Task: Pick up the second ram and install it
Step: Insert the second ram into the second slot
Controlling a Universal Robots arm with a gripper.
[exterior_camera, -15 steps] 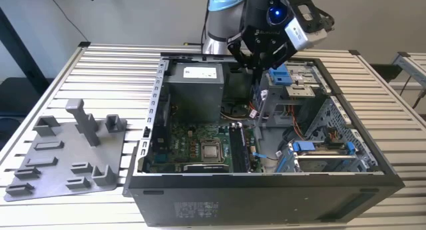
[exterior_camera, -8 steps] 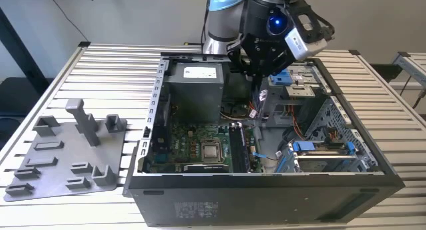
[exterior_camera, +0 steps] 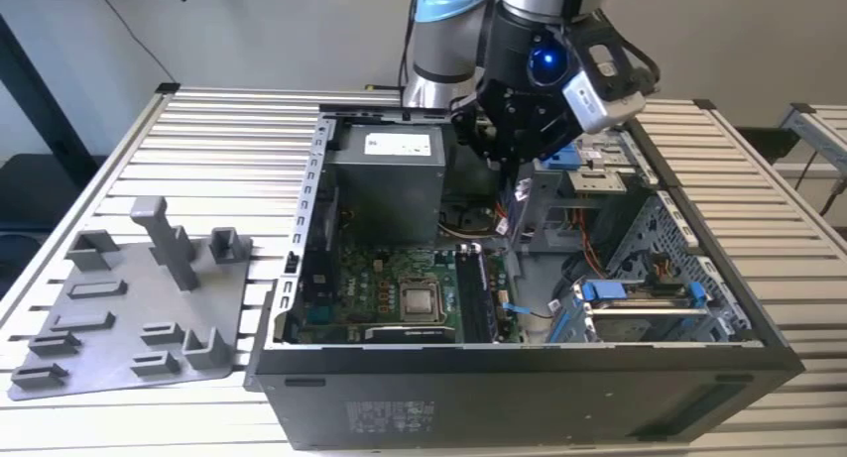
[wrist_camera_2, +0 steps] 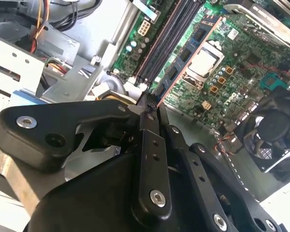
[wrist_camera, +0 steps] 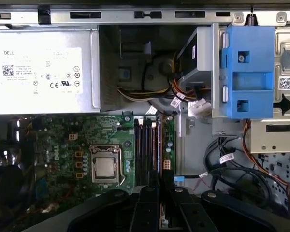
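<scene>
My gripper [exterior_camera: 509, 163] hangs over the back half of the open computer case [exterior_camera: 530, 378], well above the green motherboard [exterior_camera: 384, 279]. Its fingers are shut on the second ram [wrist_camera_2: 186, 53], a thin dark stick with a row of black chips that sticks out past the fingertips. In the second wrist view the gripper [wrist_camera_2: 149, 102] holds the stick over the board between the dark memory slots [wrist_camera_2: 166, 38] and the silver processor [wrist_camera_2: 203, 60]. In the first wrist view the ram [wrist_camera: 160, 150] shows as a thin edge beside the slots [wrist_camera: 145, 150], with the gripper [wrist_camera: 160, 186] at its near end.
A grey holder tray [exterior_camera: 119, 318] with upright posts lies on the slatted table at the exterior view's left. Inside the case are a grey power supply [exterior_camera: 384, 170], a blue drive bracket [wrist_camera: 246, 72], loose cables [wrist_camera: 222, 159] and a fan [wrist_camera_2: 273, 130].
</scene>
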